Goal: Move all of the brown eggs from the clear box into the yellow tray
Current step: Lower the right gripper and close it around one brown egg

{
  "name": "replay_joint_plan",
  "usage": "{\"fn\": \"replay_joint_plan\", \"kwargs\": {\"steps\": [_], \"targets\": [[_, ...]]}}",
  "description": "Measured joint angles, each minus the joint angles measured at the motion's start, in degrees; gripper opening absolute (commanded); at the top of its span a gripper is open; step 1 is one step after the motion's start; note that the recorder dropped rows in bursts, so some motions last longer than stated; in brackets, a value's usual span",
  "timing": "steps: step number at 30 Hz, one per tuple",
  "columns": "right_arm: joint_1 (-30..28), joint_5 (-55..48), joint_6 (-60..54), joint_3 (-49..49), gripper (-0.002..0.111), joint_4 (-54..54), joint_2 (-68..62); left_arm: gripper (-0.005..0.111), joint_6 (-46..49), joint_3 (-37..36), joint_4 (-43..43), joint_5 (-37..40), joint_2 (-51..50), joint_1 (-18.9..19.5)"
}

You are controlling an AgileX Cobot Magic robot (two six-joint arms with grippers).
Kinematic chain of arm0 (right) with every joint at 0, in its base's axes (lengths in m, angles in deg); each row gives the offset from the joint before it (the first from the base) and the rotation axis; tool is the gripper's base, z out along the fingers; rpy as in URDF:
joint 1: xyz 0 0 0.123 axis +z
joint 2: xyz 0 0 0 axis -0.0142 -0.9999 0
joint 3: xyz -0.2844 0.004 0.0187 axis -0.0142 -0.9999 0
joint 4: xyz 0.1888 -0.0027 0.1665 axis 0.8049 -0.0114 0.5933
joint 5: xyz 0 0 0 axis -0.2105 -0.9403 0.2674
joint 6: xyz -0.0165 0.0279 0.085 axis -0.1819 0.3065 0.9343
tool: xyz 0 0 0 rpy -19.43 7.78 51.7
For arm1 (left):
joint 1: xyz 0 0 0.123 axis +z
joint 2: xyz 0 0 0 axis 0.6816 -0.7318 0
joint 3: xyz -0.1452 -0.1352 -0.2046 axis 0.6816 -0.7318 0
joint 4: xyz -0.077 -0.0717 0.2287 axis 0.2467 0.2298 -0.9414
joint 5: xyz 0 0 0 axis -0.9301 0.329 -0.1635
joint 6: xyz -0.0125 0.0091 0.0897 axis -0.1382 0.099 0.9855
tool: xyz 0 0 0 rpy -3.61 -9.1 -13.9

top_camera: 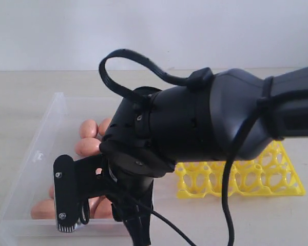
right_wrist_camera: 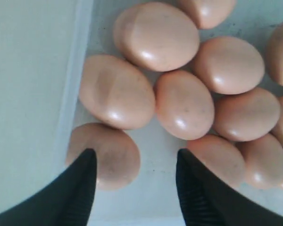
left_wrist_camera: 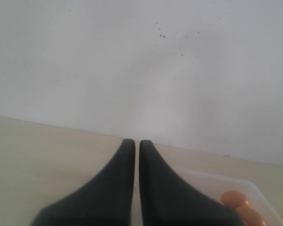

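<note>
Several brown eggs (right_wrist_camera: 184, 104) lie bunched together on the floor of the clear box (right_wrist_camera: 78, 70). My right gripper (right_wrist_camera: 133, 162) hangs open just above them, close to the box wall. One fingertip (right_wrist_camera: 86, 162) is over an egg (right_wrist_camera: 108, 155); bare floor lies between the tips, and nothing is held. In the exterior view the right arm reaches across over the clear box (top_camera: 35, 154), with one finger (top_camera: 65, 197) low beside eggs (top_camera: 87, 146). The yellow tray (top_camera: 256, 180) lies to the right, half hidden by the arm, its visible cups bare. My left gripper (left_wrist_camera: 137, 142) is shut and holds nothing.
The big black right arm (top_camera: 215, 118) and its cable (top_camera: 227, 195) hide the middle of the exterior view. A corner of the clear box (left_wrist_camera: 212, 181) with eggs (left_wrist_camera: 234, 198) shows beyond the left fingers. A pale wall stands behind the beige table (top_camera: 20, 92).
</note>
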Motion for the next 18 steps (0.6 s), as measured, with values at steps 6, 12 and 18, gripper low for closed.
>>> {"fn": "replay_joint_plan", "kwargs": {"steps": [6, 12, 18], "targets": [[0.0, 2.49, -1.92, 0.0, 0.047, -0.13, -3.02, 0.004, 0.0, 0.0, 0.0, 0.0, 0.0, 0.0], [0.0, 4.41, 0.33, 2.55, 0.047, -4.56, -3.02, 0.004, 0.0, 0.0, 0.0, 0.0, 0.0, 0.0], [0.0, 6.71, 1.51, 3.38, 0.047, -3.72, -3.22, 0.004, 0.0, 0.0, 0.0, 0.0, 0.0, 0.0]]}}
